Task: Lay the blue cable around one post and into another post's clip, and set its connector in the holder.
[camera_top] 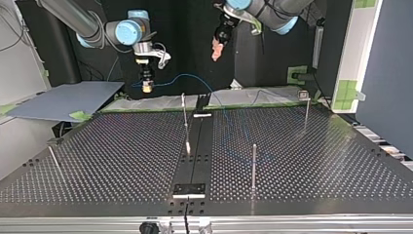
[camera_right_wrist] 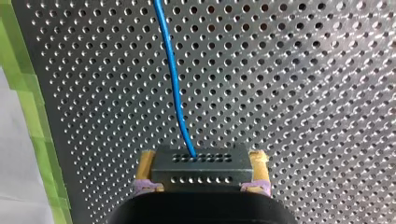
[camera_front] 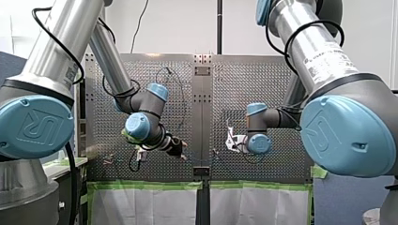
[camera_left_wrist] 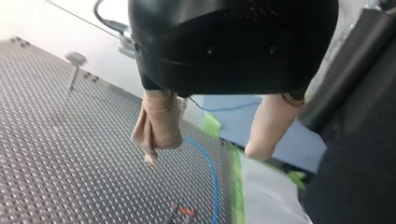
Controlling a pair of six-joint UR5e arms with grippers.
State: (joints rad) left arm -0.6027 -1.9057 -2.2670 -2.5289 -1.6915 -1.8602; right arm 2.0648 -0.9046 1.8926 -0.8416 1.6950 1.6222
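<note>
Closest to the right wrist camera is the grey, hole-studded connector, squeezed from both sides by the yellow pads of my right hand, which is clenched on it. From the connector's top face the blue cable runs straight away over the perforated counter, whose edge beside it is lined with green tape. Seen from across the counter, this hand hangs in the air just past the far edge, left of the middle strip. The cable arcs from it, drops to that edge near the middle and, as far as the faint blue line can be followed, curves over the counter's right half toward a plain upright post. A thinner post stands by the middle strip, and a flat-headed post rises near the far right corner. My left hand is released: its two beige fingers stand well apart with nothing between them, raised above the far edge. Below it the cable lies in a curve on the counter close to the taped edge, passing a small red piece that I cannot identify.
</note>
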